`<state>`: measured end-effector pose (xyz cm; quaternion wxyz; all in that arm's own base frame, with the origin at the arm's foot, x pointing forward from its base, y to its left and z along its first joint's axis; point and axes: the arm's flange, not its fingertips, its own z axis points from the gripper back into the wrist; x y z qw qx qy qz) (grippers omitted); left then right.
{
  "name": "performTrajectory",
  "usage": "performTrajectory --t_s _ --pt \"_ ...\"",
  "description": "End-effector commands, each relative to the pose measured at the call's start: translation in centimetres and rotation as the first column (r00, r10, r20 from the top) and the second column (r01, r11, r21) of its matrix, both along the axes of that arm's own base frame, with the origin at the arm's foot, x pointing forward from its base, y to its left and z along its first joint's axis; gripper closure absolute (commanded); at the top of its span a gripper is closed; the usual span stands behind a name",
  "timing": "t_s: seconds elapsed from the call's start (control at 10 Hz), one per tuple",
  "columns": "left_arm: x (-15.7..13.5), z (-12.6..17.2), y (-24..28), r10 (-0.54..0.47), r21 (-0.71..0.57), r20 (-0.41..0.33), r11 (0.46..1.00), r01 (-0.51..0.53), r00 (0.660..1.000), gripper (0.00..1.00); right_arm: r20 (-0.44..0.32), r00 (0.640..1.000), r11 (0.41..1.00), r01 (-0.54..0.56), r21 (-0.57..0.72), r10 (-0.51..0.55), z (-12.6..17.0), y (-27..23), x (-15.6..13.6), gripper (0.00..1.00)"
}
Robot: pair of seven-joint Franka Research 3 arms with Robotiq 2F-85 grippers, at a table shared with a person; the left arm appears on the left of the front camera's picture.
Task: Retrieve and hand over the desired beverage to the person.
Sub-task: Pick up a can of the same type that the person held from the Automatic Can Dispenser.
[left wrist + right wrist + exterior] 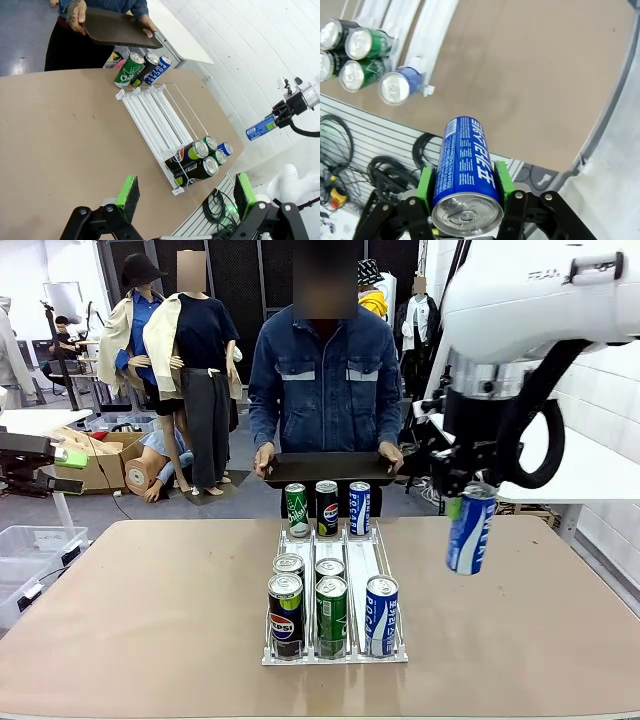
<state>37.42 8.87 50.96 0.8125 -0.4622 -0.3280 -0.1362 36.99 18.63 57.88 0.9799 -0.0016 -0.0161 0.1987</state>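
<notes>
Front view: right gripper (468,502) hanging above table (150,620) at 3 o'clock of rack (362,560), pinching blue can (470,532) by its top, can upright. Person (325,380) standing at 12 o'clock, holding dark tray (328,469) in both hands.

Left wrist view: left gripper (186,196) hovering over table, fingers spread wide; rack lying ahead at 12 o'clock.

Right wrist view: green pads (426,181) pressing both sides of can; rack's cans showing at 10 o'clock.
</notes>
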Motion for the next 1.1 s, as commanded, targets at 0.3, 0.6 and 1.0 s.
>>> performTrajectory --t_s 0.3,0.6,1.0 --pt "-0.1 0.0 0.2 -0.005 -0.008 0.007 1.0 0.005 1.0 0.0 0.018 1.0 0.997 0.022 0.07 -0.023 1.5 -11.0 2.4 0.64" --pt "-0.1 0.0 0.2 -0.005 -0.008 0.007 1.0 0.005 1.0 0.0 -0.04 0.998 0.999 0.042 0.028 -0.041 2.2 -13.9 2.8 0.64" --pt "-0.1 0.0 0.2 -0.005 -0.008 0.007 1.0 0.005 1.0 0.0 -0.026 0.998 0.996 0.063 0.055 -0.062 1.2 -13.8 2.7 0.64"
